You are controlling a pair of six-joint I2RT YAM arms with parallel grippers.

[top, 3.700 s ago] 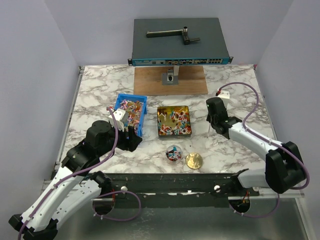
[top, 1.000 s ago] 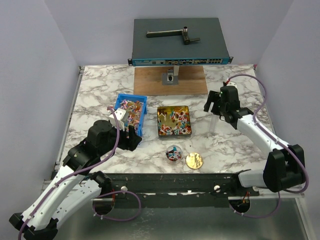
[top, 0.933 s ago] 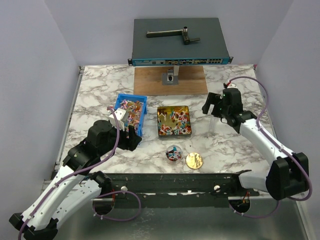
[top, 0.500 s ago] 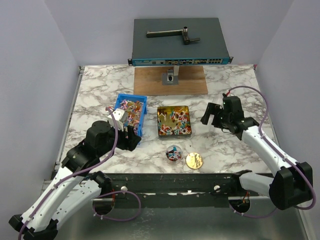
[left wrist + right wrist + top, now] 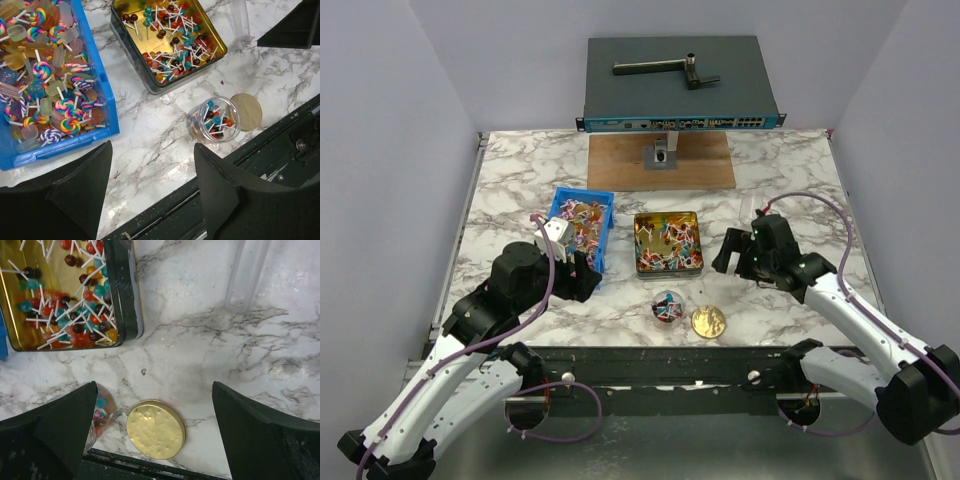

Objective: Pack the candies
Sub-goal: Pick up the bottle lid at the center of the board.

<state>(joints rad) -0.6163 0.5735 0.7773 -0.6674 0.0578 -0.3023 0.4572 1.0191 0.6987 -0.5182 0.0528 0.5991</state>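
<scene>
The candies lie in three places: mixed sweets and swirl lollipops in a blue bin [image 5: 108, 95], small lollipops in a gold tin [image 5: 667, 242], and a few in a clear jar [image 5: 212, 117] near the table's front edge. A round gold lid [image 5: 155, 429] lies flat right of the jar. My left gripper [image 5: 152, 150] is partly open and empty, high over bare marble between bin and jar. My right gripper [image 5: 154, 387] is open wide and empty, hovering just above and behind the lid, with the jar [image 5: 102, 412] at its left finger.
A clear plastic tube [image 5: 247, 270] stands on the marble right of the tin. A wooden board [image 5: 660, 160] and a network switch [image 5: 680, 85] sit at the back. The black front rail [image 5: 670, 360] runs just below jar and lid.
My right arm has moved forward and slightly left, to beside the tin and over the lid, and its jaws have opened wider. The left arm has not moved.
</scene>
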